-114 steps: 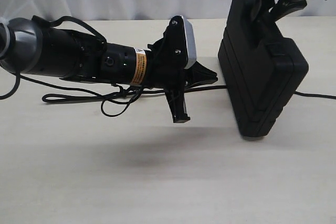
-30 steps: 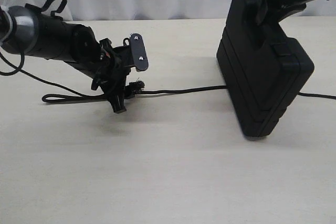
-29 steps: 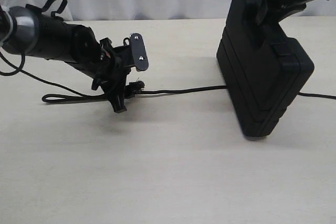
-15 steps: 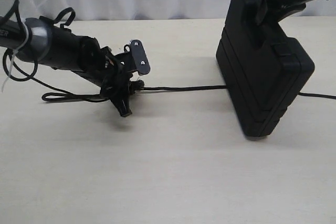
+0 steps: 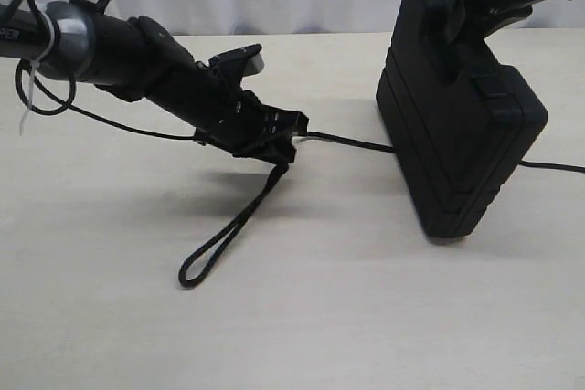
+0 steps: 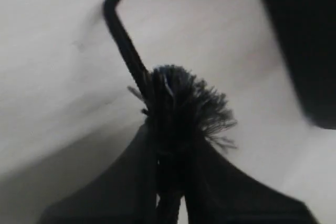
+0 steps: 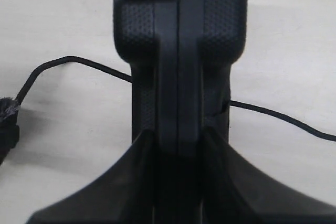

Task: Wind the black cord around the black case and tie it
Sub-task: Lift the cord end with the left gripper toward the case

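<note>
I had the left gripper (image 5: 279,134) just starting to open around the black cord (image 6: 125,44) just behind its frayed tuft (image 6: 189,98), which bristled out past the fingertips. From the jaws, one run of cord led straight ahead to the black case (image 5: 462,125). A slack loop drooped below the gripper onto the table (image 5: 366,317).

The right gripper (image 7: 177,132) was clamped on the case's top edge. The case hung below those jaws, stood on end, with its long axis near upright and leaning a little. Its lower end was on the table. Cord showed on both sides of it, low down, though I couldn't tell whether it passed under or behind.

I judged the cord light, limp and a bit springy. It wouldn't hold a shape, so it needed tension to lie flat against the case. The knotted end seemed the best grip, since the tuft would stop it slipping through. The case looked rigid, fairly hefty and smooth-sided, and likely to pivot if gripped by one edge.
</note>
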Controlling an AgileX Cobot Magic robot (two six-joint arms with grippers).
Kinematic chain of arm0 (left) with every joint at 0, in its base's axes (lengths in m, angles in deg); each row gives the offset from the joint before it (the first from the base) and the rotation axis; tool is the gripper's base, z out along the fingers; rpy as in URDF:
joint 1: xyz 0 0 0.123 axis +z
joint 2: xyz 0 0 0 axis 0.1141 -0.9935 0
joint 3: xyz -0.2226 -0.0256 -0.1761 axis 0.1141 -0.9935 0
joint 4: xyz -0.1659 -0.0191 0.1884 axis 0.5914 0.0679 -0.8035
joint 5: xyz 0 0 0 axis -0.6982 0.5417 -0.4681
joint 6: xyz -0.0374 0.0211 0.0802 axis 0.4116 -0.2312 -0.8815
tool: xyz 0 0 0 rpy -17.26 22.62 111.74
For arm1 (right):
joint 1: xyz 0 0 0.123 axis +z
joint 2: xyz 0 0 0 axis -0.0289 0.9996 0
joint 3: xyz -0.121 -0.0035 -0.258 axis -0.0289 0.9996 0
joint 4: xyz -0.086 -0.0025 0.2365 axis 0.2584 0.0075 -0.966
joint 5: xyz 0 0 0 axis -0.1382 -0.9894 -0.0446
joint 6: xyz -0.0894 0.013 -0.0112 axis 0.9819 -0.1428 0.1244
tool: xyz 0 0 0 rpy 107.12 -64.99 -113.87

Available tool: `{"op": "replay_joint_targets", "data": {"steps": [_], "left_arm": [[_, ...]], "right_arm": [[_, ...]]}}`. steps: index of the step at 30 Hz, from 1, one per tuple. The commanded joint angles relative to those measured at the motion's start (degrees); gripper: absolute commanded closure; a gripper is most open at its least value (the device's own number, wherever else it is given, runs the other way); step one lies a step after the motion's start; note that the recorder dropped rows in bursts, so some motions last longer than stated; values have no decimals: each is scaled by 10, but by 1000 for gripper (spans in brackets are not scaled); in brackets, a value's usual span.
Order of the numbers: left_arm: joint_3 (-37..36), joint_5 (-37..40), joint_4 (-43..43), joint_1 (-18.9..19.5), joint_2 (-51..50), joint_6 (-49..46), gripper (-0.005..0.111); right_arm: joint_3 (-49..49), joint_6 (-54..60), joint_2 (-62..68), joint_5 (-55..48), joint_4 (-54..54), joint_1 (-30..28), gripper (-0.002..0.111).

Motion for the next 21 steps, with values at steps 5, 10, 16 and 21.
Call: {"op": "replay_joint_targets", "data": {"steps": [5,10,16,21], "left_arm": [[9,67,128,1,1,-66,45],[43,108,52,15,3,-188,46],[88,194,-220,16,7,-310,46],[88,249,-271,-17,7,-517,46]], "right_arm": [[1,19,-5,-2,-31,1,104],[1,19,-5,-2,-31,1,104],[1,19,-5,-2,-31,1,104],[1,19,-5,-2,-31,1,104]]}}
